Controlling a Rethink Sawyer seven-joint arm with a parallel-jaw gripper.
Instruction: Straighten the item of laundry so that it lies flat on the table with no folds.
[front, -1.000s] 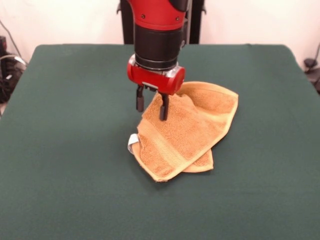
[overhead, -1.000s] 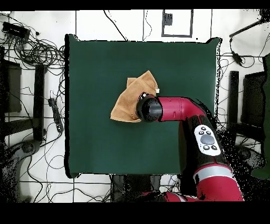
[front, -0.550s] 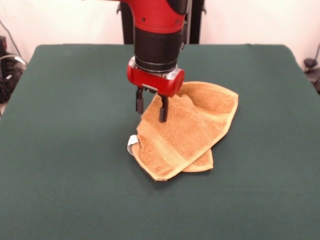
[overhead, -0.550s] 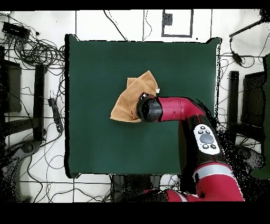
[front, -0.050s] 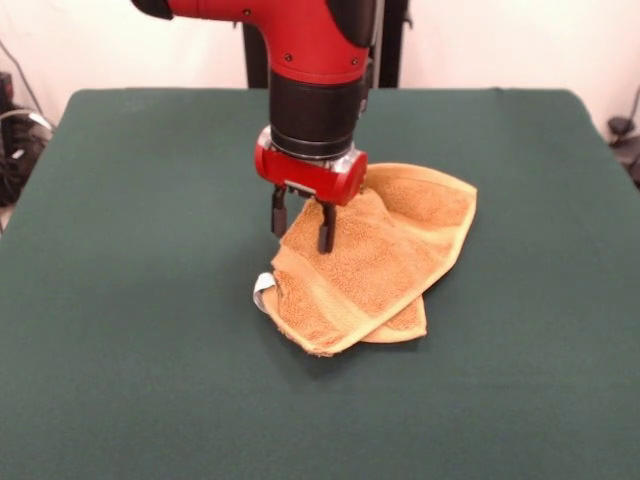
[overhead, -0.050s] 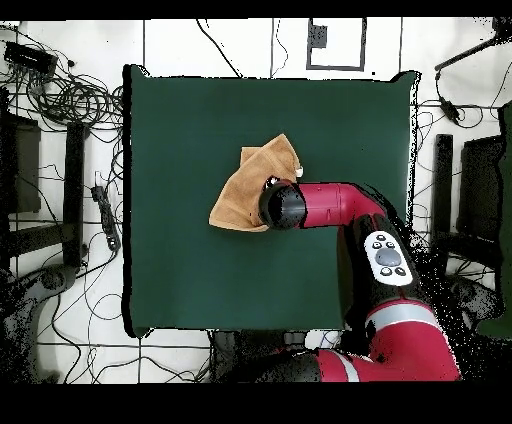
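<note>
**Colleague:** What's changed in the last second?

**Me:** I've brought the hand (front, -0.050s: 300, 222) a touch lower and nearer the edge of the hand towel (front, -0.050s: 375, 262). Its two dark fingers (front, -0.050s: 325, 228) stand apart, holding nothing. One seems to hang off the cloth's edge over bare table (front, -0.050s: 130, 300), the other over or against the pile; I can't tell if it touches. The towel has barely moved.

**Colleague:** So where does that leave us?

**Me:** I'd say I'm lining up a pinch on that edge; nothing is unfolded yet.

**Colleague:** And the towel itself?

**Me:** It sits near the table's middle, orange-tan looped terry, doubled over into a rough wedge, with a flat woven band (front, -0.050s: 325, 290) across the upper layer and a small white tag loop (front, -0.050s: 263, 288) poking out. The table is dark green, matte and felt-like.
</note>
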